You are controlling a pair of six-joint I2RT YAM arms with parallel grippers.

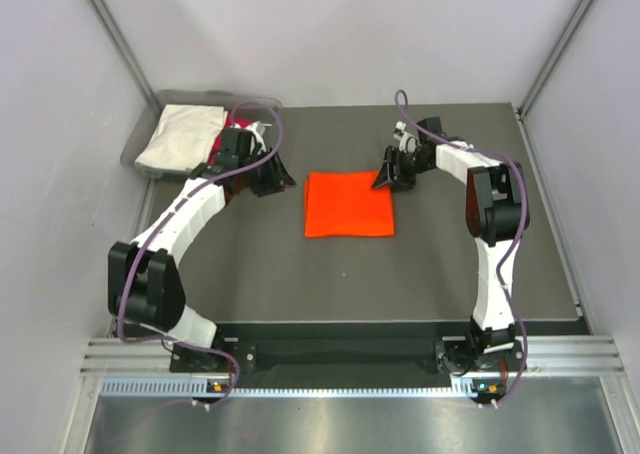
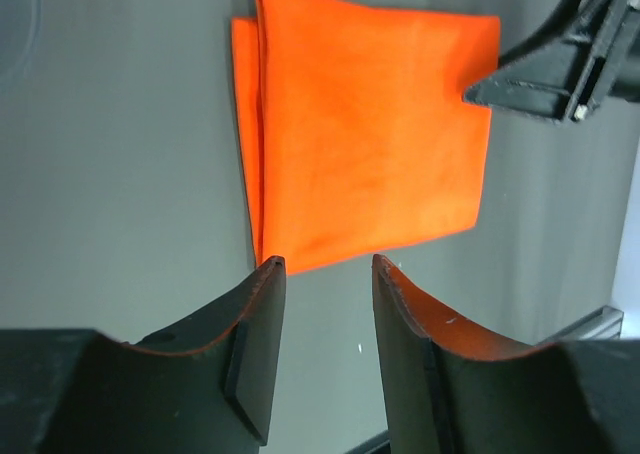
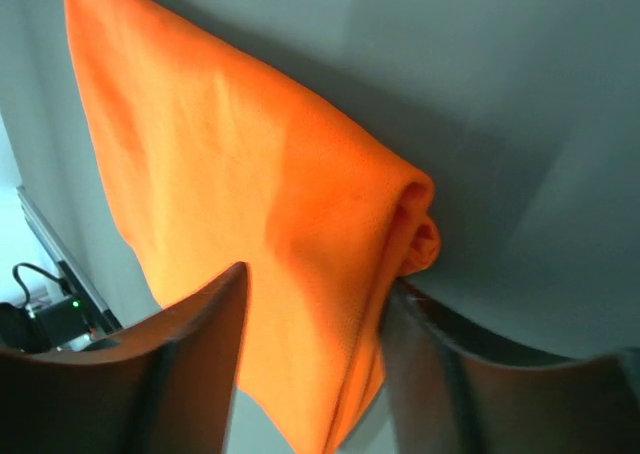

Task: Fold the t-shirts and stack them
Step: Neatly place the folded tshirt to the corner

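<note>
The bright orange t-shirt (image 1: 348,204) lies folded into a flat square in the middle of the dark table. My left gripper (image 1: 283,179) is open and empty, raised over the table just left of the shirt. In the left wrist view its jaws (image 2: 325,264) stand apart, short of the shirt's near edge (image 2: 370,134). My right gripper (image 1: 383,181) is at the shirt's far right corner. In the right wrist view its jaws (image 3: 315,279) are apart with the folded orange cloth (image 3: 230,164) between them. One finger touches the rolled fold.
A grey plastic bin (image 1: 200,97) stands at the far left corner, holding a cream-white shirt (image 1: 180,134) and a bit of magenta-pink cloth (image 1: 220,142) behind the left arm. My right gripper's fingers (image 2: 540,74) show in the left wrist view. Walls enclose the table on three sides.
</note>
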